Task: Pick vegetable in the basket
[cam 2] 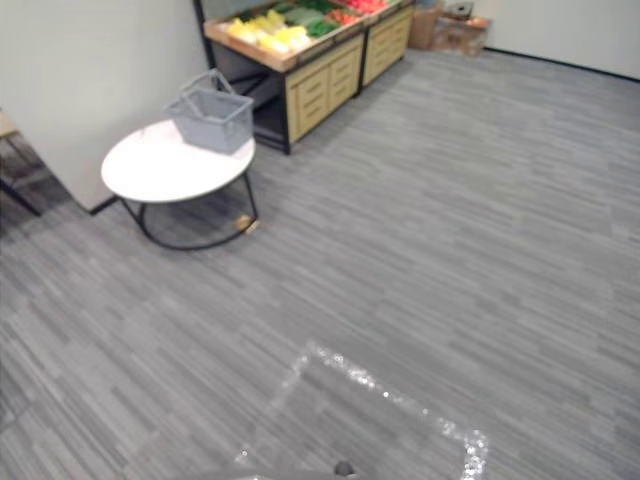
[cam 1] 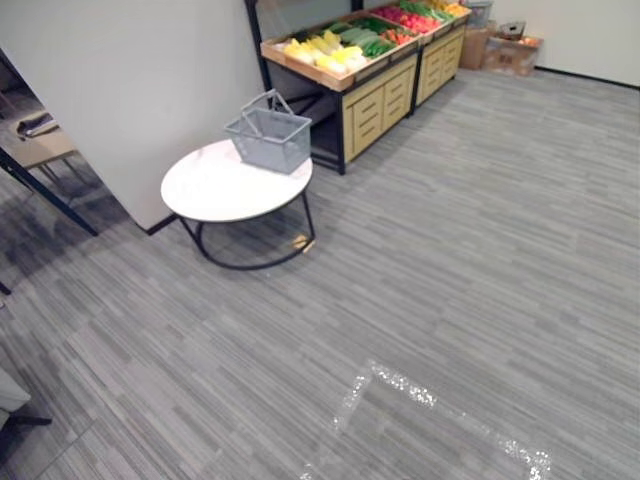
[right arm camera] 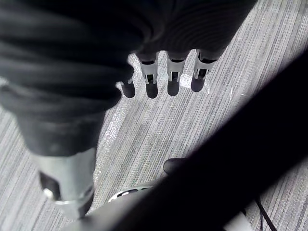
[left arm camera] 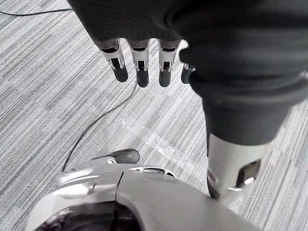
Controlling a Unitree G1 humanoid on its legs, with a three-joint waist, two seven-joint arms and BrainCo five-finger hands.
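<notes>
Grey mesh forms the basket [cam 1: 268, 135], which stands upright on a round white table [cam 1: 215, 188] with both handles raised. It sits on the far side of the tabletop, towards the produce display. The table has a thin black metal frame and stands on the floor just beside a white wall [cam 1: 130, 70].

Vegetables [cam 1: 322, 50] lie in the top trays of a wooden display stand [cam 1: 375, 105] behind the table, well apart from both hands:
- yellow produce in the nearest section;
- green produce [cam 1: 365, 38] in the section behind it;
- red produce [cam 1: 405, 18] further along the stand.

The stand's front carries rows of light wooden drawers. Cardboard boxes [cam 1: 510, 52] sit on the floor past its far end.

Grey striped carpet [cam 1: 470, 230] covers the floor between the table and the viewpoint. A shiny tape outline [cam 1: 440, 405] marks an angular shape on the carpet in the near foreground.

Left hand [left arm camera: 140, 67]: seen in its wrist view, with the fingers extended straight and side by side, thumb held apart. It hangs above the carpet with nothing in its grasp.

Right hand [right arm camera: 173, 79]: seen in its wrist view, in the same condition. The fingers are straight, the thumb is apart, and it hangs over bare carpet with nothing held.
</notes>
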